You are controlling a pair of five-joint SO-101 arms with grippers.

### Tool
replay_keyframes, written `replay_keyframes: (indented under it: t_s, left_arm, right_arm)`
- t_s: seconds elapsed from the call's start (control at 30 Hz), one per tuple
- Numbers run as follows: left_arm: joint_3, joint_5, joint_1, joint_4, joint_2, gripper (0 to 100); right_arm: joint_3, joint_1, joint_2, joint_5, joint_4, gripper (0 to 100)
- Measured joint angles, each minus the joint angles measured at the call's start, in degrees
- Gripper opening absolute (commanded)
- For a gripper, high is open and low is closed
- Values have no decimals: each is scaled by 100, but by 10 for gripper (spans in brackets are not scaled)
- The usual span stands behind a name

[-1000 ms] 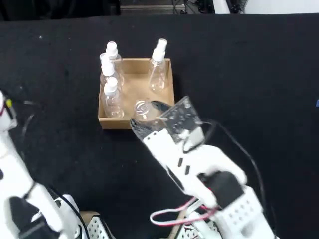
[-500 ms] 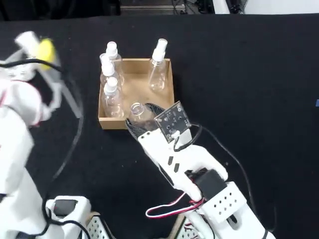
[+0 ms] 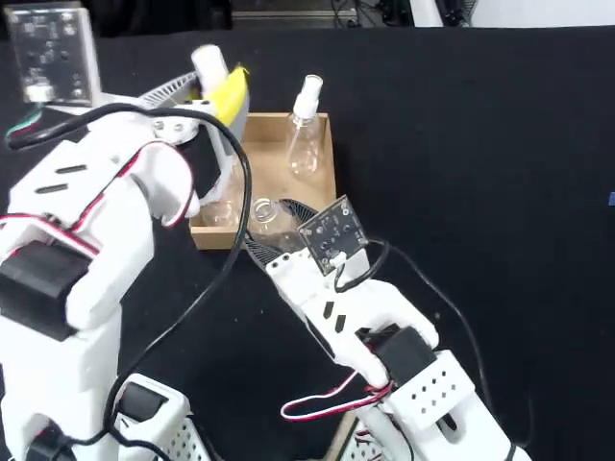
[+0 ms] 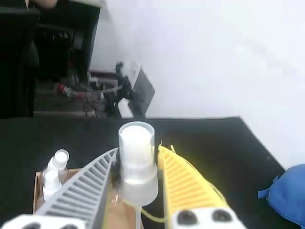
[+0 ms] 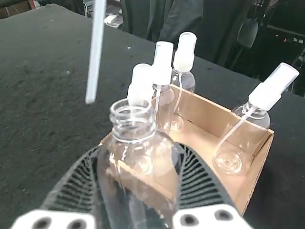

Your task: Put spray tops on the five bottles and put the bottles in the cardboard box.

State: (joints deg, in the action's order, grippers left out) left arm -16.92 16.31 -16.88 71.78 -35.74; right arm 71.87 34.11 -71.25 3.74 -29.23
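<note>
Plastic makes this open bottle (image 5: 138, 157) light, thin and slippery. Your right gripper (image 3: 271, 223) is closed round its belly at the near edge of the cardboard box (image 3: 332, 178); squeeze softly. Your left gripper (image 4: 137, 160) pinches the spray top (image 4: 137, 138) by its collar, high up by the box. Its tube (image 5: 94, 52) bends easily.

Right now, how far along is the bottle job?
Done: four capped bottles stand in the cardboard box. In hand: the right end effector grips the uncapped fifth bottle by the box's near edge, and the left end effector holds the last spray top aloft nearby. Left: seat that top, then set the bottle in the box.
</note>
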Motion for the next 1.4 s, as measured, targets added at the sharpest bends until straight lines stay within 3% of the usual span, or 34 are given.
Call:
replay_keyframes:
  t_s: [0.53, 0.83, 1.3, 1.4]
  left_arm:
    - [79, 0, -44, -747, 0, 30]
    - [1055, 0, -44, -993, 0, 30]
    - [1785, 18, -105, -387, -589, 40]
    - [2356, 26, -114, -536, -862, 126]
  right_arm:
    - [0, 0, 0, -624, 273, 11]
    - [0, 0, 0, -624, 273, 11]
    - [0, 18, 0, -642, 466, 11]
    - [0, 26, 0, -642, 484, 11]
